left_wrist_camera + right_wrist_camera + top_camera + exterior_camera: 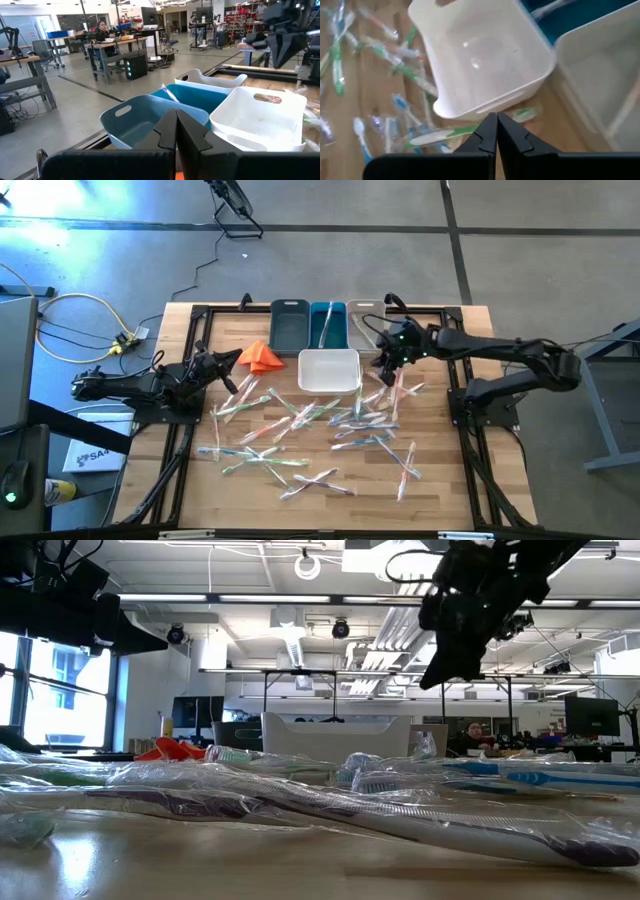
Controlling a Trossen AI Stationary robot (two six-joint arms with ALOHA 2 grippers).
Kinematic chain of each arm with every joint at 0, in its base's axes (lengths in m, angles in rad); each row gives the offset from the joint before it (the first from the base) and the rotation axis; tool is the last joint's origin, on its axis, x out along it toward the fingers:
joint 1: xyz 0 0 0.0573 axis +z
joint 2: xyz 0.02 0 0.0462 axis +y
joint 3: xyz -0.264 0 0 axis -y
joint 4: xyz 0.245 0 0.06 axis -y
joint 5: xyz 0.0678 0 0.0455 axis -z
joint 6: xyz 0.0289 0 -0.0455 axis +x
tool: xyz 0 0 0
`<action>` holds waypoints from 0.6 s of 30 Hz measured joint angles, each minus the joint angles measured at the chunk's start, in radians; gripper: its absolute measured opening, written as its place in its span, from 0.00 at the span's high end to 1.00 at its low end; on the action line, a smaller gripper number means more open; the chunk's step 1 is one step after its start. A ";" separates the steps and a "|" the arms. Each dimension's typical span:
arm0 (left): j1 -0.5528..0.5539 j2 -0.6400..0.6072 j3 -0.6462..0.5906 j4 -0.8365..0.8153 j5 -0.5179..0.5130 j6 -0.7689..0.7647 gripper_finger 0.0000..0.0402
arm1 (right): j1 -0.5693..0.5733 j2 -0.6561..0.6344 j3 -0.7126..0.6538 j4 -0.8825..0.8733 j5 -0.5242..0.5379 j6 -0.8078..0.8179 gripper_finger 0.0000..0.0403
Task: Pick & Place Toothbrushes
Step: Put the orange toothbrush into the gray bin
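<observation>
The toothbrushes [310,430] are lying scattered in clear wrappers over the middle of the table [450,490], spreading from just in front of the white bin [329,370] toward the near edge, none of them in either gripper. The right gripper [387,364] is hanging above the table near the far edge, just beside the white bin's right side, its fingers [492,131] pressed together and holding nothing; a few toothbrushes are lying directly below and in front of it, one green-handled one [440,135] poking out from under the bin's near rim. The left gripper [226,366] is raised high by the left edge, also fully closed and empty, next to the orange cloth [262,357], with the nearest toothbrushes lying just to its right toward the table's middle. Along the far edge a grey-blue bin [289,325], a teal bin [328,325] and a pale bin [364,323] are standing side by side behind the white bin, and something thin and pale is resting in the teal one.
</observation>
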State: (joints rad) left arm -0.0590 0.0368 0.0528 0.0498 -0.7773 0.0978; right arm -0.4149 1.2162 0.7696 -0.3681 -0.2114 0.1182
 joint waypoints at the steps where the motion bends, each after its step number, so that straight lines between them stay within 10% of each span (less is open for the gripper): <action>1: 0.000 0.000 0.000 0.000 0.000 0.000 1.00 | 0.000 -0.016 0.000 -0.009 0.016 0.000 0.99; 18: 0.000 0.000 0.000 0.000 0.000 0.002 1.00 | 0.000 -0.061 0.000 -0.078 0.222 -0.018 0.99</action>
State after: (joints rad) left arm -0.0590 0.0368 0.0528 0.0498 -0.7773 0.0994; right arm -0.4149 1.1553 0.7696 -0.4460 0.0101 0.1001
